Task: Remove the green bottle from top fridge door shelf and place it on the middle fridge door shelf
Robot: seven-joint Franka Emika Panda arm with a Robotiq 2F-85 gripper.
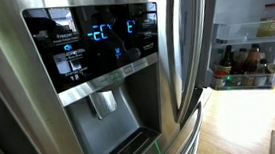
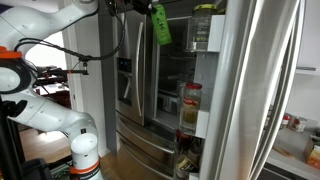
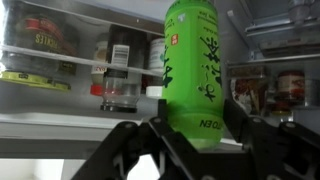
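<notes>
My gripper [image 3: 197, 135] is shut on the green bottle [image 3: 195, 60], a light-green bottle with dark printing that fills the middle of the wrist view. In an exterior view the bottle [image 2: 161, 27] hangs tilted from the gripper [image 2: 153, 10], high up in front of the open fridge and clear of the shelves. The open door's pale bins show to the right of it: a top bin [image 2: 203, 38] and below it the middle fridge door shelf [image 2: 190, 122] with a jar in it. The bottle touches neither bin.
Jars and tubs [image 3: 115, 70] stand on the fridge's inner shelves behind the bottle. A closed steel door with a lit dispenser panel [image 1: 100, 45] fills an exterior view. Door bins with dark bottles [image 1: 245, 63] show at its right. The white arm base [image 2: 85, 150] stands on the floor.
</notes>
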